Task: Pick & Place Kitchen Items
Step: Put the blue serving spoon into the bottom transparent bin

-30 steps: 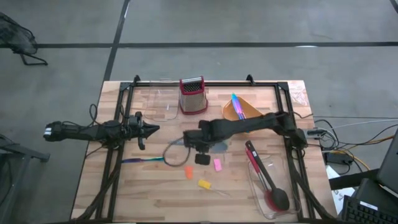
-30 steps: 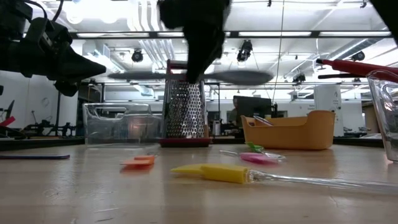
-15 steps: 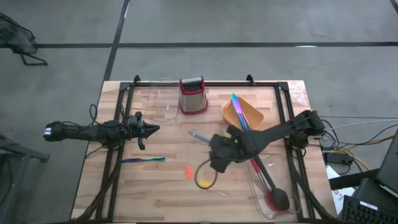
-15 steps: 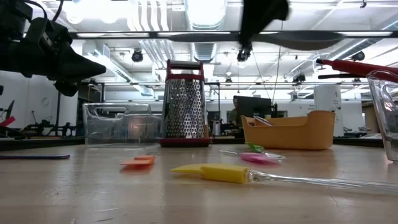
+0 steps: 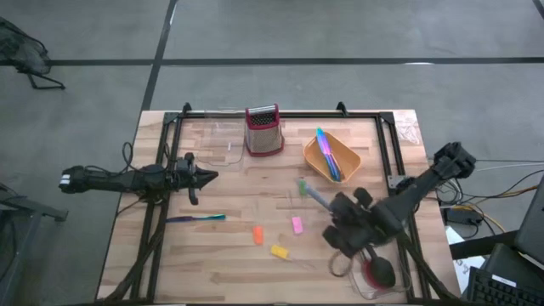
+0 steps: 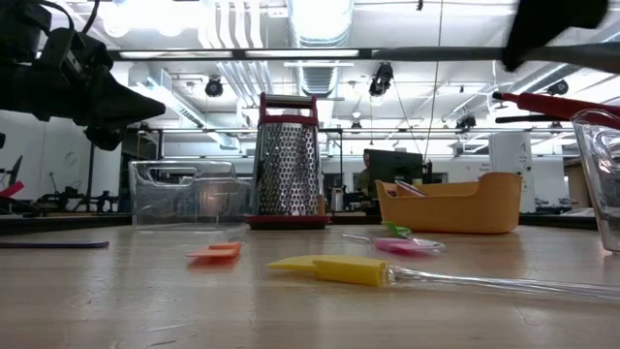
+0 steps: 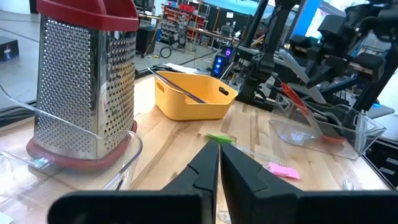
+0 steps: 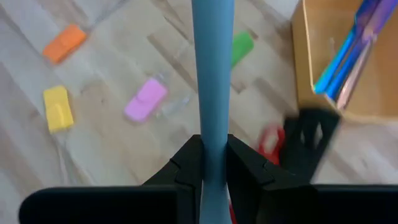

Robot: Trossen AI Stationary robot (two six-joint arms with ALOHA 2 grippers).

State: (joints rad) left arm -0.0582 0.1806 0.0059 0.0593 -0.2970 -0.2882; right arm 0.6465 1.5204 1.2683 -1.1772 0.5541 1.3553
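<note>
Clearly the right hand (image 8: 213,163) is clamping narrowly on the slim grey-blue handle of a long spoon (image 8: 212,74), whose smooth shaft is running straight out past the fingers; holding it near its middle is probably leaving the bowl end free to drop into a container. Right beside this hand on the side away from the counter's middle, a clear plastic bin (image 5: 360,274) is already cradling black and red long-handled utensils (image 5: 374,265), so the spoon looks bound for that bin, carried level above the counter (image 5: 238,255). Beyond the spoon's tip, small blocky pieces are lying apart on the pale wood: a green piece (image 8: 241,46), a pink piece (image 8: 145,101), a yellow piece (image 8: 56,108) and an orange piece (image 8: 64,42), all matte and soft-edged. Farther out, an orange tray (image 5: 343,153) is holding blue and purple utensils. Well across the counter, the left hand (image 7: 217,168) is waiting with its fingers pressed together, holding nothing, facing a perforated steel grater (image 7: 84,81) with a red top; a blue-and-green utensil (image 5: 194,218) is lying near it.
</note>
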